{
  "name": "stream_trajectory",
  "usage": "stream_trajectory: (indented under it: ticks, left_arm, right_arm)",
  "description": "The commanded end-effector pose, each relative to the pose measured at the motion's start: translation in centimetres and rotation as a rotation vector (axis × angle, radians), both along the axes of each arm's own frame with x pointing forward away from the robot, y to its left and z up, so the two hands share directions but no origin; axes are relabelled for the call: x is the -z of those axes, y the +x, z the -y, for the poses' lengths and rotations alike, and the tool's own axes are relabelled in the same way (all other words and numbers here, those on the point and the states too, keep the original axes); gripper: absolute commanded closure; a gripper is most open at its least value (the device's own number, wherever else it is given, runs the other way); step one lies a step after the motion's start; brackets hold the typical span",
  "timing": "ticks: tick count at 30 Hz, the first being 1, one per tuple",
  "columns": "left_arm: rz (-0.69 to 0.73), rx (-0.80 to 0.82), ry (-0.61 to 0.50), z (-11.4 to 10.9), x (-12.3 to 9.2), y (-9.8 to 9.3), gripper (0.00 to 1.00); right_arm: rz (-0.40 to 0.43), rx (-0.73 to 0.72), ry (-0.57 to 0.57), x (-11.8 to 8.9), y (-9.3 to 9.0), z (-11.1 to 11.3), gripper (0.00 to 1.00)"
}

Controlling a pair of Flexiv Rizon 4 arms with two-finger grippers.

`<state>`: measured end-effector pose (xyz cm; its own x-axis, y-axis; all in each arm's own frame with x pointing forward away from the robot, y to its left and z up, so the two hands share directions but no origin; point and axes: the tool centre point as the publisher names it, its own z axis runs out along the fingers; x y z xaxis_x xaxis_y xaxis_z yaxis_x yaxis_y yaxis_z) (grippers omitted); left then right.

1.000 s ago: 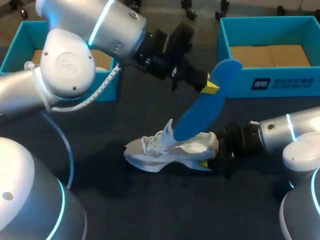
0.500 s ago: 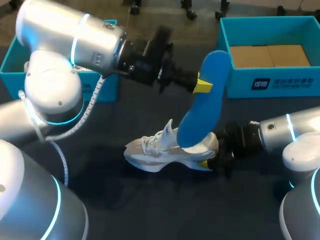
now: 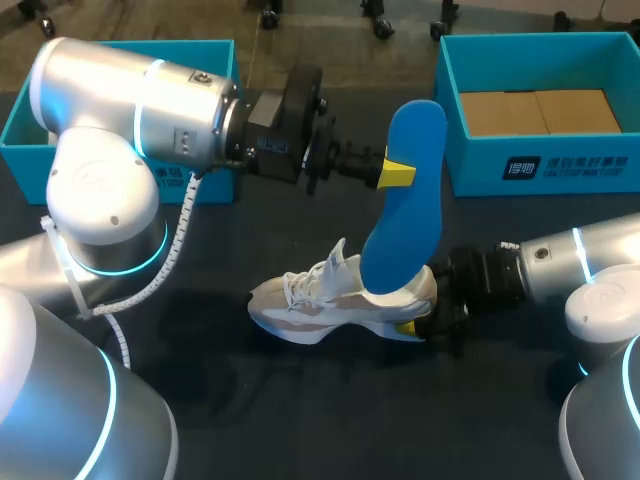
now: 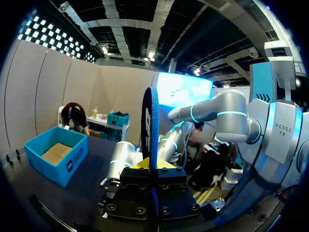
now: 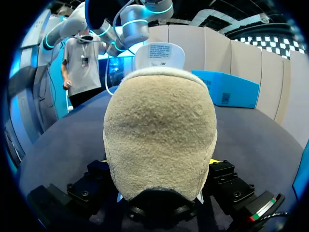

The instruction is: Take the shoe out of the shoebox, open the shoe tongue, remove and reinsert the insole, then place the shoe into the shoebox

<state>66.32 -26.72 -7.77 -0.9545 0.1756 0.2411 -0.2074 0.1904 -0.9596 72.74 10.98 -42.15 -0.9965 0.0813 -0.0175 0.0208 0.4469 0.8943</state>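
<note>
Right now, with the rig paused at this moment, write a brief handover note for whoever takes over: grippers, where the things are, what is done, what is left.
The left gripper is shut on the blue insole, near its upper end.
The right gripper is shut on the heel of the white shoe, which lies on the table.
The insole stands nearly upright, its lower end in the air above the shoe.
The shoebox is open, with no shoe in it.
Done: shoe out, tongue up.
Left: one moment cannot show whether the insole is coming out or going back; seat it, then box the shoe.
</note>
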Motion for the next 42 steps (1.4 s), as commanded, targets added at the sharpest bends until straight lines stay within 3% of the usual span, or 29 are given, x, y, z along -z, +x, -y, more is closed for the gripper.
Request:
stream_trajectory:
  ticks: [1, 4, 10, 17, 42]
  left_arm:
    - [-0.037, -0.014, -0.018, -0.4, 0.1, -0.2, 1.00]
    - [-0.184, -0.023, -0.054, -1.0, -1.9, -0.3, 1.00]
    - [-0.312, -0.007, -0.073, -1.7, -5.1, -1.5, 1.00]
    - [-0.439, 0.013, -0.062, -2.2, -6.9, -2.2, 1.00]
    - [-0.590, -0.009, -0.102, -3.3, -12.1, -4.8, 1.00]
  right_arm:
    - [0.001, 0.001, -0.002, 0.1, 0.0, -0.1, 1.00]
    - [0.001, 0.001, -0.002, 0.1, 0.0, -0.1, 1.00]
    - [0.001, 0.001, -0.002, 0.1, 0.0, -0.1, 1.00]
    - [0.001, 0.001, -0.002, 0.1, 0.0, -0.1, 1.00]
    - [0.001, 0.001, -0.002, 0.1, 0.0, -0.1, 1.00]
